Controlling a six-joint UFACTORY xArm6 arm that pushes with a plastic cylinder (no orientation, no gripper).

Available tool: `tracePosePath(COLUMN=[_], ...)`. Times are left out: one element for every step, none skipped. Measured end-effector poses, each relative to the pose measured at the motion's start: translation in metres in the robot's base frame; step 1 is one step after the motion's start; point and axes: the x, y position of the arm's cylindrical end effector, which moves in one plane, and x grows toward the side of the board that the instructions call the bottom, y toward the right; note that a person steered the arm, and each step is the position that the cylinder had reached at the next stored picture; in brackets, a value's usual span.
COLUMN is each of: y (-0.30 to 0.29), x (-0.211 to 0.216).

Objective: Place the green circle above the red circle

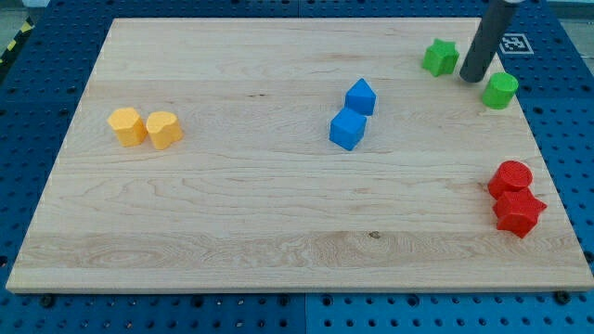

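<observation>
The green circle (500, 90) stands near the view's top right on the wooden board (232, 213). The red circle (510, 176) sits lower down at the right edge, well below the green circle. My tip (472, 77) is just to the left of the green circle and slightly above it, close but apart, between it and a green star (441, 57).
A red star-like block (518, 212) touches the red circle from below. Two blue blocks (360, 96) (348, 129) sit at the board's middle. Two yellow blocks (126, 125) (163, 129) sit at the left. The board's right edge runs close to the red blocks.
</observation>
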Motion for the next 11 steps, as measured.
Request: tracePosePath(y=[0.035,0.044,0.039,0.039,0.035,0.011,0.010,0.010,0.006,0.006,0.006], x=[-0.001,0.040,0.083,0.092,0.055,0.052,0.085,0.112,0.093,0.090,0.094])
